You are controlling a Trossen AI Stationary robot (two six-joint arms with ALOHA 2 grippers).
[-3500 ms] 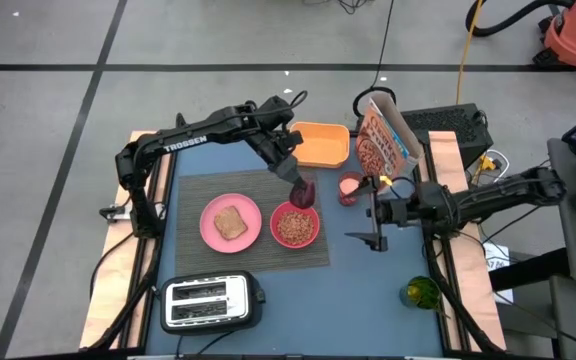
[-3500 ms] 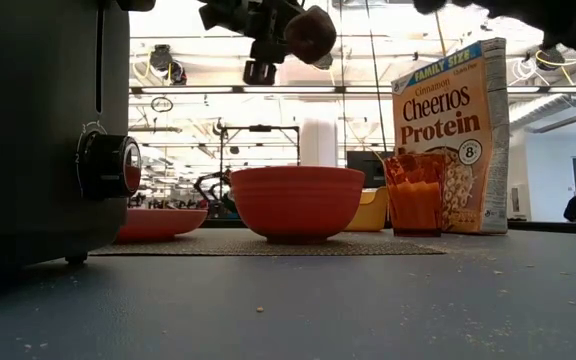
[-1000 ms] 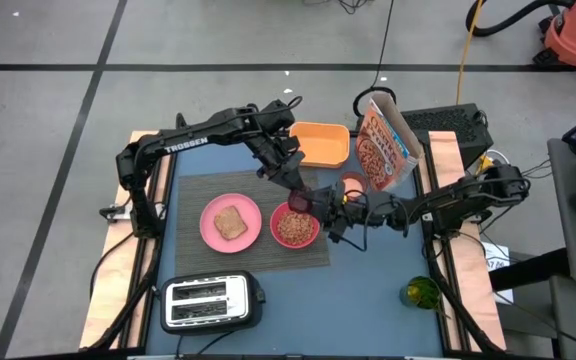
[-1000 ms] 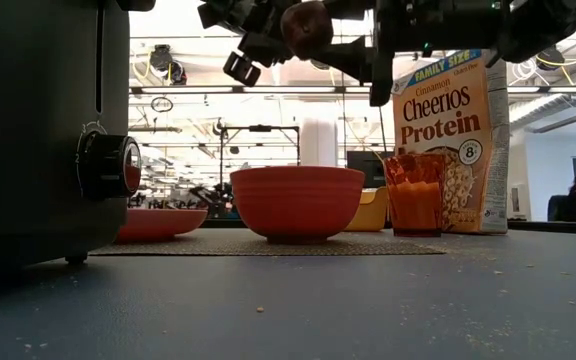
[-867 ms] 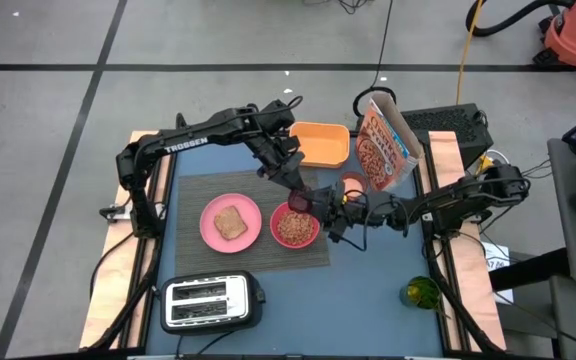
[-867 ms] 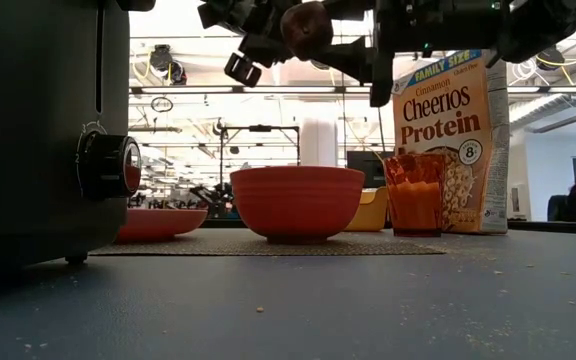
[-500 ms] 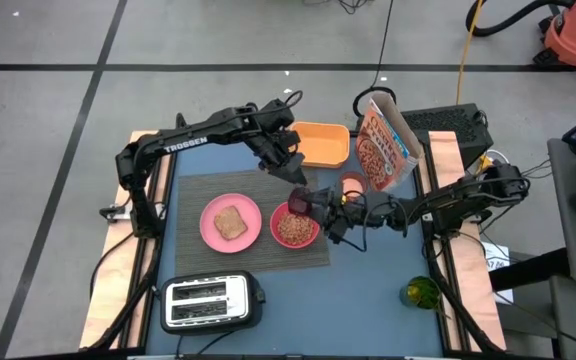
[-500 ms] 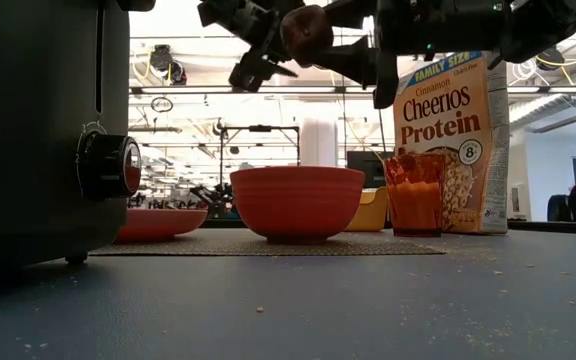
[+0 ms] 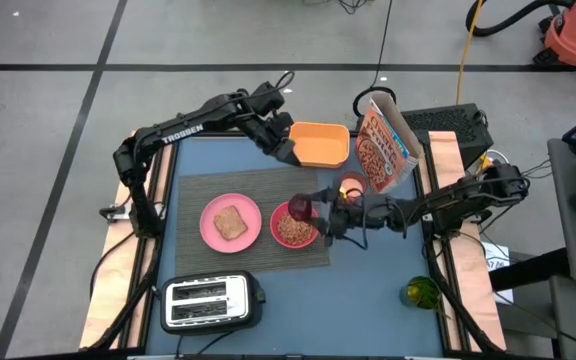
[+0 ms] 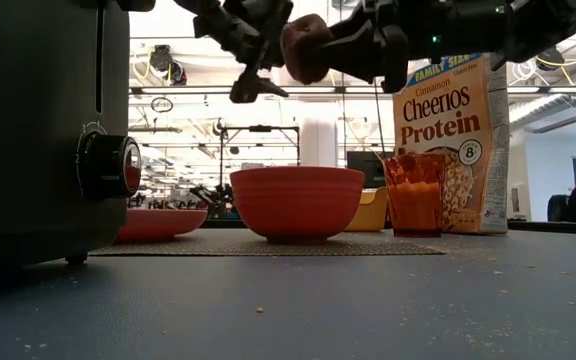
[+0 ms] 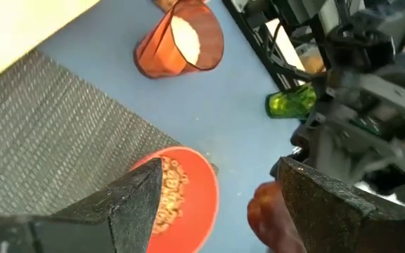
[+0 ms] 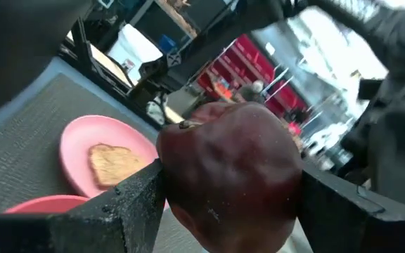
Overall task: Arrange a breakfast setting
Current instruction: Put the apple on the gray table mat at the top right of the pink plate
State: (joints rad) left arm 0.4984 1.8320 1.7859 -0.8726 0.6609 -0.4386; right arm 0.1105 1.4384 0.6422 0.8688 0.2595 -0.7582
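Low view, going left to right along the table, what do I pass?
Toaster → plate → bowl → orange cup → cereal box.

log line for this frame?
right gripper: shut on fruit, above bowl | left gripper: open, near orange tray
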